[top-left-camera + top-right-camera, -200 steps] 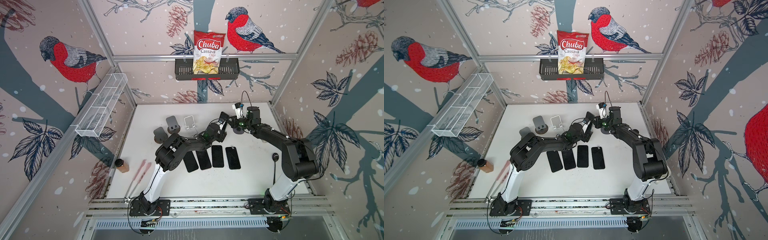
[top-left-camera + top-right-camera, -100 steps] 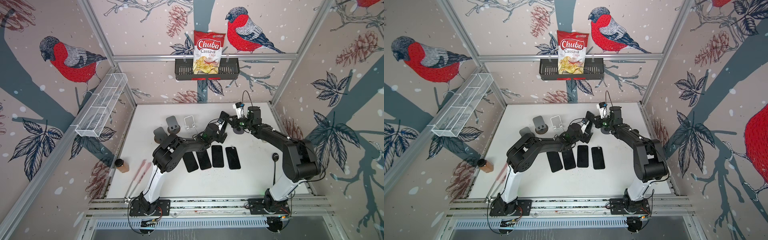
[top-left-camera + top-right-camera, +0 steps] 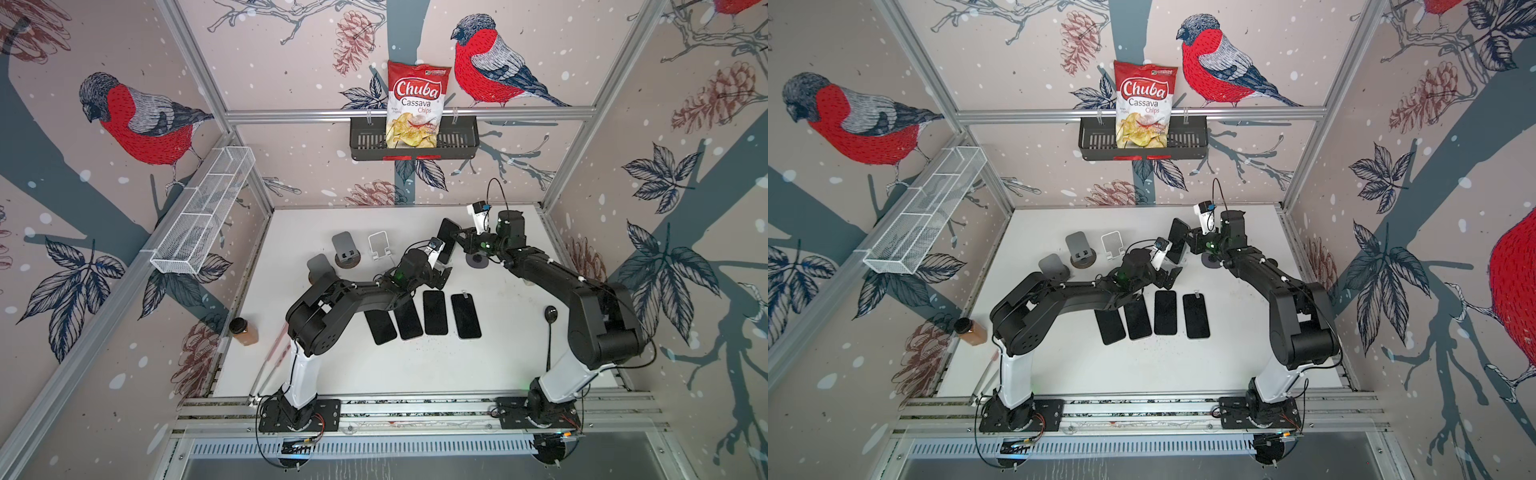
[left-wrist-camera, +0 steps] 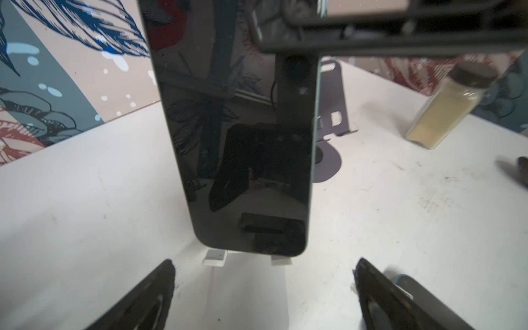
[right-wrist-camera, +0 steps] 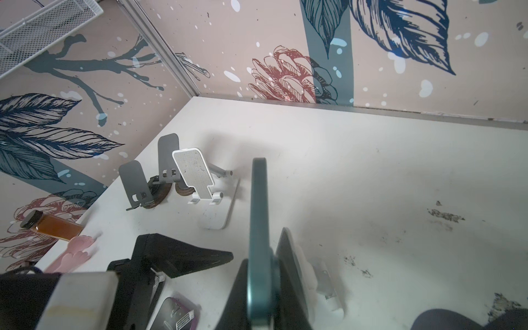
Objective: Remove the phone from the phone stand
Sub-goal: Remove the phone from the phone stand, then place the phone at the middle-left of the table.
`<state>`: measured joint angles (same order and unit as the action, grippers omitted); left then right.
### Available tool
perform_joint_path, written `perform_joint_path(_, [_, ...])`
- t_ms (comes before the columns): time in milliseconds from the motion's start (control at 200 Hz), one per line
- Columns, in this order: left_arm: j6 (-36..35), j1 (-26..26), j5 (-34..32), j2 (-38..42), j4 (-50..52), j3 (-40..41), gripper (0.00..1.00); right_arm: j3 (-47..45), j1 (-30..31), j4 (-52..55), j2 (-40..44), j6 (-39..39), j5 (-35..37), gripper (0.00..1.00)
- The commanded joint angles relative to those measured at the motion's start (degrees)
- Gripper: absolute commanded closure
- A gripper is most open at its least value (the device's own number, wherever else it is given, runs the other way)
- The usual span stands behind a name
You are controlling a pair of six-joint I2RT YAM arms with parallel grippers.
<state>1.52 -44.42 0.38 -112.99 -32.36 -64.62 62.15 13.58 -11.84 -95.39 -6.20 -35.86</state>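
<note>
Dark-screened and nearly upright, the phone (image 3: 449, 244) hangs in both top views between the two arms, over the far part of the white surface (image 3: 332, 365). The right pincer (image 3: 459, 240) is clamped on its side while the left pincer (image 3: 441, 277) sits just below it with fingers spread, likely so that one arm alone carries it. From the left wrist you look straight at the phone's black glass, the left pincer (image 4: 264, 263) standing wide apart beneath it. White stand lips (image 4: 214, 257) sit just under its lower edge, and you cannot tell whether it clears them. From the right wrist you see the phone's teal edge pinched in the right pincer (image 5: 263, 257) and held vertical, which looks suited to lifting it straight away from those lips.
</note>
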Motion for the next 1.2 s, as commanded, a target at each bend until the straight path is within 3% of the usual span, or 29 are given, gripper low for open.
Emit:
perform_joint_path(0, [0.8,0.8,4.2,2.4,-4.1,1.0,0.04,-0.2,0.4,-1.7,1.2,0.5,-2.8,1.0])
perform_joint_path(271, [6.7,4.1,13.9,5.1,-6.7,2.1,0.04,-1.6,2.1,-0.3,4.0,1.8,-3.9,1.0])
perform_joint_path(546, [7.0,4.1,14.2,4.5,-3.9,0.1,0.06,-1.8,4.3,0.8,6.1,2.7,-3.1,1.0])
perform_joint_path(957, [7.0,3.8,8.0,5.0,-3.2,-0.4,0.25,-2.0,6.2,2.8,8.2,3.7,-1.9,0.98])
perform_joint_path(1193, [6.5,3.2,5.9,4.9,-1.8,-1.0,0.42,-2.0,6.6,3.1,8.1,3.3,-1.6,0.97])
